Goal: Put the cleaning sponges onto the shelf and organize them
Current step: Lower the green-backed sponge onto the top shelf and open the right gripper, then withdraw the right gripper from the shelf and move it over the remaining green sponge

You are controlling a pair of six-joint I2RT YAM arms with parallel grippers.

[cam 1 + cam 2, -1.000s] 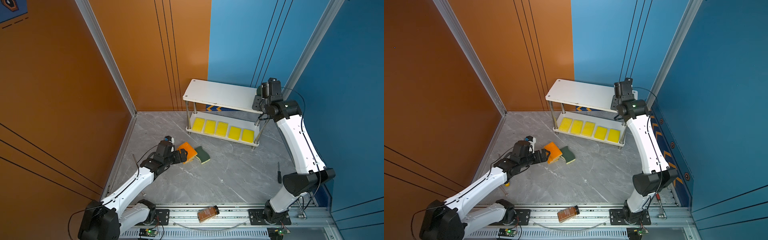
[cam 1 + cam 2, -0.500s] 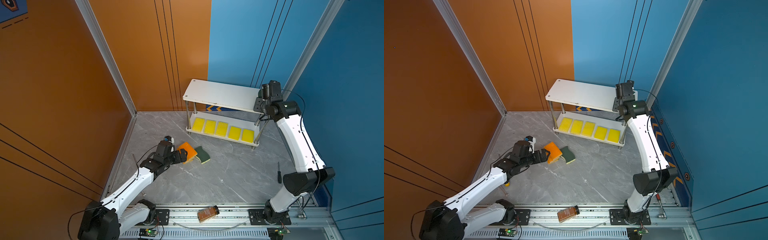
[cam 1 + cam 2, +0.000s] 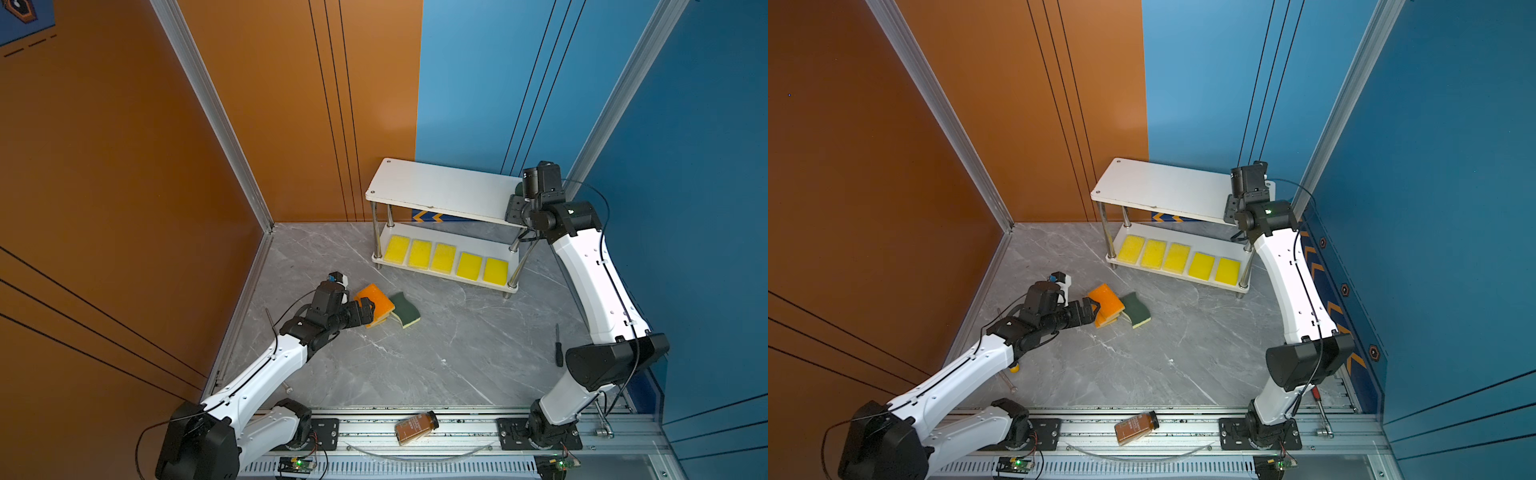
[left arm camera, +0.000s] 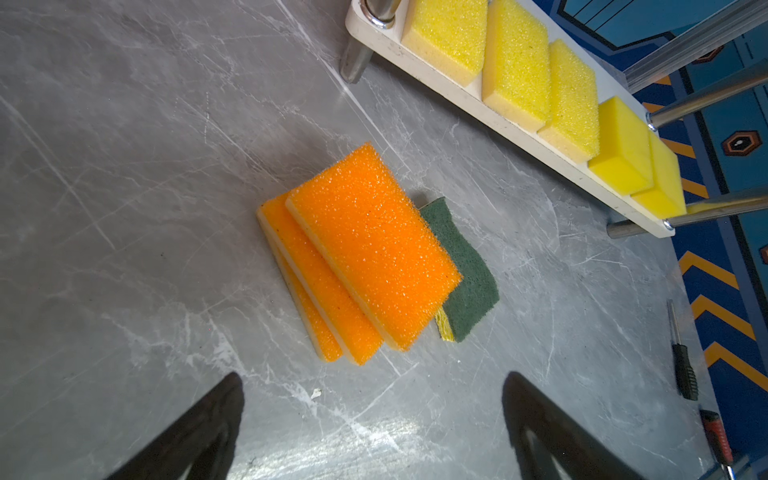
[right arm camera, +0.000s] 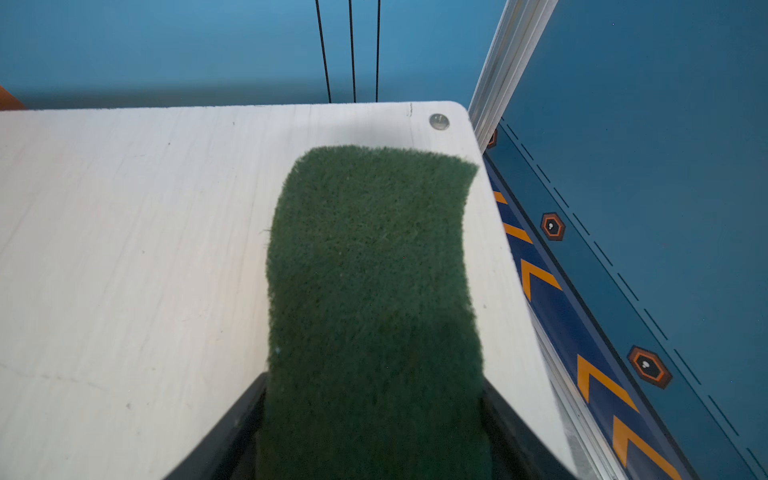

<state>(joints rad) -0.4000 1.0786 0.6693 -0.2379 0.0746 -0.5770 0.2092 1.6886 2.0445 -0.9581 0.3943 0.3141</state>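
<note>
The left gripper (image 3: 368, 309) has its black jaws spread wide and empty, low over the grey marbled floor (image 3: 415, 365). It sits just left of a fanned stack of three orange-topped rectangular foam sponges (image 4: 370, 245) without touching it. A wavy dark-green-topped sponge with a yellow base (image 3: 405, 309) lies against the stack's right side, one edge tucked under the top orange block. Farther right, by the blue wall, stands the two-tier shelf of white boards on shiny metal posts (image 3: 436, 187). Five all-yellow foam blocks (image 3: 443, 257) fill its lower board in a row. At the right end of its top board, a second dark-green-topped sponge (image 5: 370, 270) lies flat between the fingers of the right gripper (image 5: 372, 386). I cannot tell whether they pinch it or merely flank it.
</note>
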